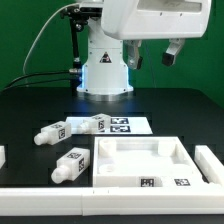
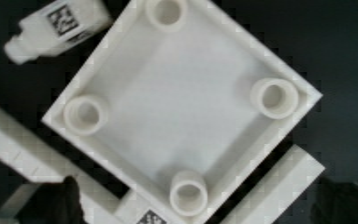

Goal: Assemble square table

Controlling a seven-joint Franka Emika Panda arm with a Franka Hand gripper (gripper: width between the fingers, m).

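White border strip [image 1: 60, 197] edges the near desk [image 1: 30, 110]. Behind it, toward the exterior view's right, lies the square tabletop panel [image 1: 140, 158], with legs [image 1: 70, 165] beside it. Fingers [image 1: 173, 50] hang high above; their gap is wide.

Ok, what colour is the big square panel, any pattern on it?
The panel is white, with black-and-white tags on its edge; clearest in the exterior view.

Sq. panel [image 2: 176, 95] blurry, corner cropped
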